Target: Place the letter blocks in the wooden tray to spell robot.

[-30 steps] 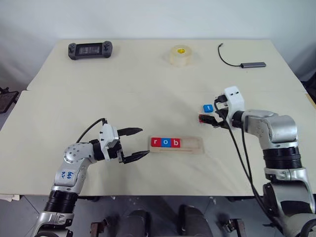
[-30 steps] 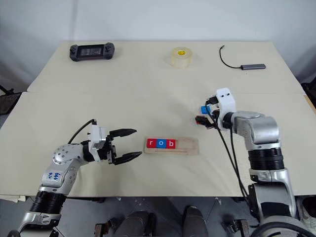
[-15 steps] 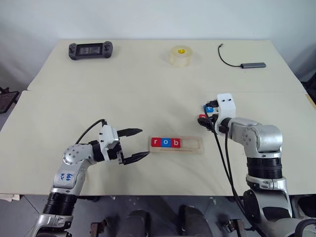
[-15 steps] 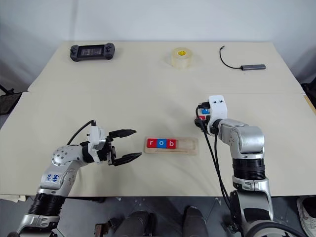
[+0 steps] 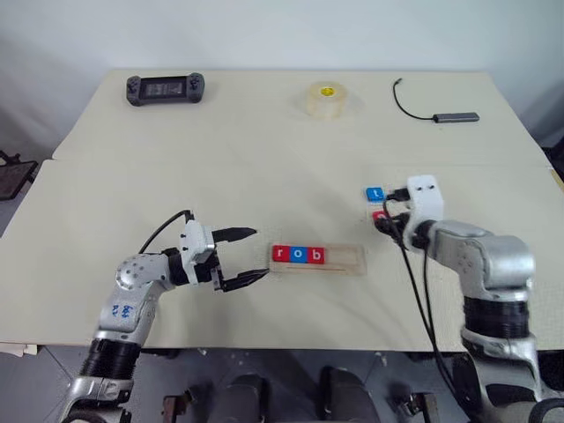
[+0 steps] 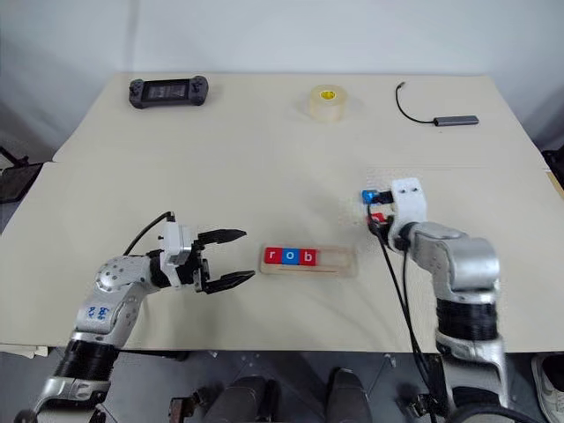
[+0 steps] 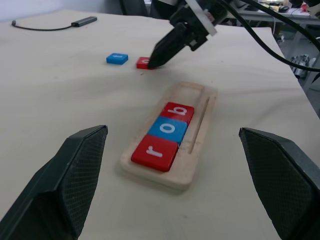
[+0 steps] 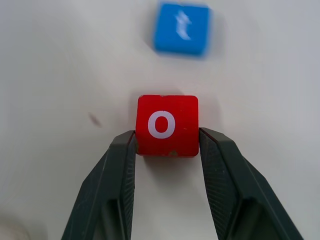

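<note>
The right gripper (image 8: 167, 150) pinches the red "o" block (image 8: 167, 125) on the table, at 2 o'clock from the wooden tray (image 5: 345, 265), so the fourth-letter pickup is in hand. Next, I judge, lift it into the slot beside "b" (image 5: 316, 255); the left gripper (image 5: 251, 256) waits open at the tray's 9 o'clock

We are seeing a pale wooden tray (image 7: 198, 131) showing a red r (image 7: 154, 150), a blue o (image 7: 168, 130) and a red b (image 7: 178, 111), all lettered white. A red o (image 8: 167, 125) and a blue t (image 8: 181, 28) are wearing white letters too. Black fingers (image 8: 116, 175) are showing against the cream table (image 5: 264, 167).
</note>
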Controlling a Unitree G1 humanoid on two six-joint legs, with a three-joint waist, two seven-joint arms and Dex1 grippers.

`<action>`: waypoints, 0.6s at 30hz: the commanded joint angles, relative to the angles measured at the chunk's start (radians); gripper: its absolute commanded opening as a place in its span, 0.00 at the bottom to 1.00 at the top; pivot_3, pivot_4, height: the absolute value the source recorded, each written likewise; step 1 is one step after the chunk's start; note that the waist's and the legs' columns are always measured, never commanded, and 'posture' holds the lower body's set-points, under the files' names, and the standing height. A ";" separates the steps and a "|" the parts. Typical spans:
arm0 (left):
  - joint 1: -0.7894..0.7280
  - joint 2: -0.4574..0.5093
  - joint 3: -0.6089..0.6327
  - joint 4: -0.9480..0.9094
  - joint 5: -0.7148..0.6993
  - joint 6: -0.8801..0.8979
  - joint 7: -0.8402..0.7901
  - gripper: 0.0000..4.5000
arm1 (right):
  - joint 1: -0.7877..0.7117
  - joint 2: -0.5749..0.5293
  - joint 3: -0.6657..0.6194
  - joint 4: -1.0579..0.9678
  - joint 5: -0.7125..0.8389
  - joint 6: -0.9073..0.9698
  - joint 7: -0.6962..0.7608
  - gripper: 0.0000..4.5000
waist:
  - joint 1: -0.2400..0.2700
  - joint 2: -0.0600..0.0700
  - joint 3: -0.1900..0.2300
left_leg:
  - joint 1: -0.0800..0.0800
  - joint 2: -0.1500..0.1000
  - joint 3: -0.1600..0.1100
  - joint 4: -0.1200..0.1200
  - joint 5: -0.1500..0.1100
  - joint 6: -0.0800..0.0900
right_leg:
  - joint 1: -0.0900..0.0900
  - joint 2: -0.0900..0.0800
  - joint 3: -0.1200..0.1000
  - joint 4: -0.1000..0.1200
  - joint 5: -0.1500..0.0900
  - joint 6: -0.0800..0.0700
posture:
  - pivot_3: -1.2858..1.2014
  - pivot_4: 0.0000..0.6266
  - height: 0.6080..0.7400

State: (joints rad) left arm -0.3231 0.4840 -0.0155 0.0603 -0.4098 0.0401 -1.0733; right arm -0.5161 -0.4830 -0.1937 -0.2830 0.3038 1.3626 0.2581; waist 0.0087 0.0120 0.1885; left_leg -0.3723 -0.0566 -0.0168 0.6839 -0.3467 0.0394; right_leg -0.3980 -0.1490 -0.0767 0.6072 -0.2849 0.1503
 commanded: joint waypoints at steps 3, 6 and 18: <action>-0.044 -0.013 -0.015 0.045 0.002 -0.029 -0.047 1.00 | 0.123 -0.011 -0.121 -0.253 0.042 0.180 0.011 0.33 | -0.005 0.000 0.000 | 0.000 0.000 0.001 0.000 0.000 0.000 | 0.000 0.000 0.000 0.000 0.000 0.000 | 0.52 0.24 1.00; -0.061 -0.019 -0.019 0.068 0.005 -0.035 -0.064 1.00 | 0.184 0.029 -0.147 -0.338 0.044 0.239 0.002 0.33 | -0.008 0.000 0.000 | 0.000 0.001 0.001 0.000 0.000 0.000 | 0.000 0.000 0.001 0.000 0.000 0.000 | 0.52 0.24 1.00; -0.046 -0.006 -0.002 0.059 0.005 -0.049 -0.077 1.00 | 0.263 -0.238 -0.090 -0.253 0.116 -0.026 0.304 0.99 | -0.005 0.000 0.000 | 0.001 -0.001 0.002 0.000 0.000 0.001 | 0.000 0.000 0.002 0.000 0.000 0.000 | 0.52 0.24 1.00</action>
State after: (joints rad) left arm -0.3811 0.4710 -0.0351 0.1651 -0.3998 0.0074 -1.1503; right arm -0.2849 -0.5682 -0.3204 -0.6092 0.3977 1.5439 0.3761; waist 0.0033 0.0115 0.1885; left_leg -0.3716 -0.0568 -0.0152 0.6838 -0.3465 0.0405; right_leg -0.3978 -0.1490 -0.0745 0.6068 -0.2849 0.1503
